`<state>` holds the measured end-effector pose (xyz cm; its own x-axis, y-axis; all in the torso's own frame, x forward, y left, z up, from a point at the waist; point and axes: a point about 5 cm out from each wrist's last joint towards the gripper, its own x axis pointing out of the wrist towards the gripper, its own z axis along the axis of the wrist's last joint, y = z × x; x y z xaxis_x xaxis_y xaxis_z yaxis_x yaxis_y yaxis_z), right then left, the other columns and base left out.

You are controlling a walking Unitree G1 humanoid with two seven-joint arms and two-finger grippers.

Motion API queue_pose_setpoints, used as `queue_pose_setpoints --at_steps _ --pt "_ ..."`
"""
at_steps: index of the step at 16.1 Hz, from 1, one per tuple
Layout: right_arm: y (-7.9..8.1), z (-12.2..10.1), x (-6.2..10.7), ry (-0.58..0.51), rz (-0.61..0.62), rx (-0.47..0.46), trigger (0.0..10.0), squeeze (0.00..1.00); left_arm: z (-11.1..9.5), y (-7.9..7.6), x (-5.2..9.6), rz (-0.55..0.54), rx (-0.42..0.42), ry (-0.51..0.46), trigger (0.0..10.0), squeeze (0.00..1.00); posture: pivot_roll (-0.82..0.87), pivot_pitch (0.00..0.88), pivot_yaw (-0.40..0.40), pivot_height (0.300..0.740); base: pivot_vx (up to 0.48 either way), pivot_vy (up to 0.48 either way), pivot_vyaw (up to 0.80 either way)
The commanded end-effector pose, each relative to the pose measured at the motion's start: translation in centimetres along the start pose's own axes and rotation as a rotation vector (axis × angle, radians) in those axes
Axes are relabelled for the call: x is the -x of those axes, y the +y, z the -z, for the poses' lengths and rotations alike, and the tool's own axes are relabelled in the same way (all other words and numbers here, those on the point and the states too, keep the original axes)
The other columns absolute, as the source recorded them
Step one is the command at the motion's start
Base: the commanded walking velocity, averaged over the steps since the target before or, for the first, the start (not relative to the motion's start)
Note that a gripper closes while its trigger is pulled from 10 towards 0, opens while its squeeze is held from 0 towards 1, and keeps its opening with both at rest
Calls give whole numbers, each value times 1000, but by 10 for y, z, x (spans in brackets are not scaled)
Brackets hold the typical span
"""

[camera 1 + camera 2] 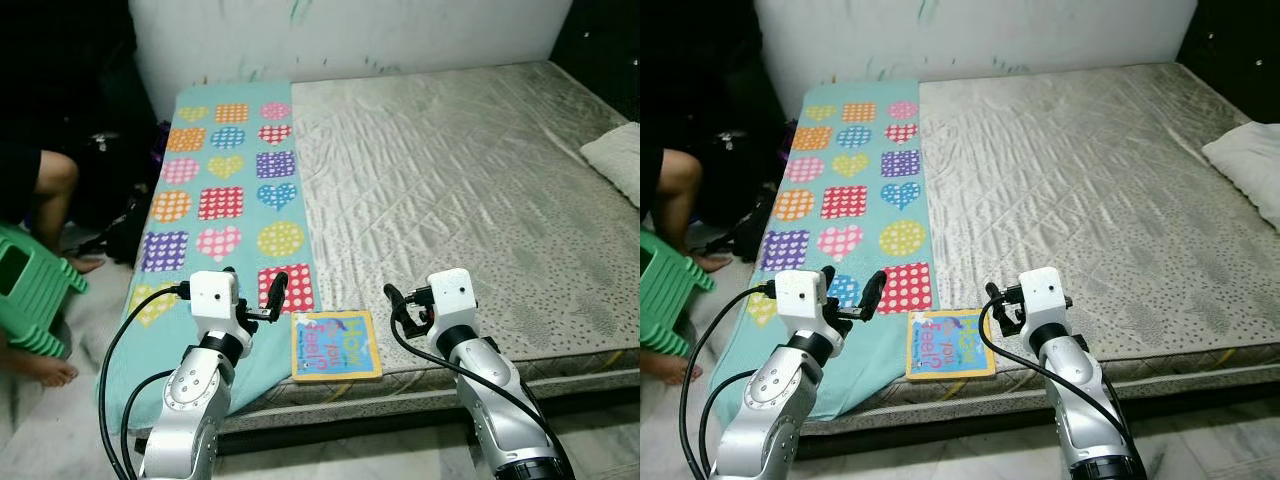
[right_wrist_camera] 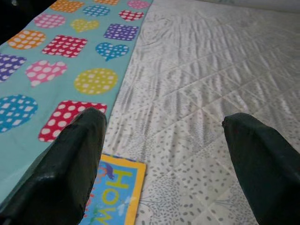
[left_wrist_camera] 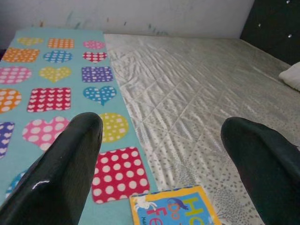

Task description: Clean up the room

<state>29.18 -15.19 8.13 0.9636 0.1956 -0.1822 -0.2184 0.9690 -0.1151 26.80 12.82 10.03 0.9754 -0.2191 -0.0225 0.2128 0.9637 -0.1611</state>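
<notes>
the book [image 1: 335,345] lies flat at the bed [image 1: 480,180] edge. it looks thin and stiff, maybe light. both grippers, left [image 1: 253,297] and right [image 1: 397,305], are wide open; grab its near edge.

The mattress [image 1: 470,200] wears quilted cloth with a faint satin sheen. The mat [image 1: 215,190] looks like smooth printed fabric, matt. The book [image 1: 335,345] has a glossy card cover. The fingers [image 3: 61,173] are shiny black, probably plastic. The stool [image 1: 30,290] is ribbed green plastic.
</notes>
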Motion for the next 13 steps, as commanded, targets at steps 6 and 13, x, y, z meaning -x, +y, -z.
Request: queue_pose_setpoints --at_steps 6,13 --pt "-2 4 0 19 21 -3 10000 0 3 4 -2 -43 -5 29 10000 0 -144 71 56 740 0 0 -800" --pt "-4 2 -1 5 33 0 10000 0 2 8 -2 -69 1 23 10000 0 -143 73 55 740 0 0 -638"
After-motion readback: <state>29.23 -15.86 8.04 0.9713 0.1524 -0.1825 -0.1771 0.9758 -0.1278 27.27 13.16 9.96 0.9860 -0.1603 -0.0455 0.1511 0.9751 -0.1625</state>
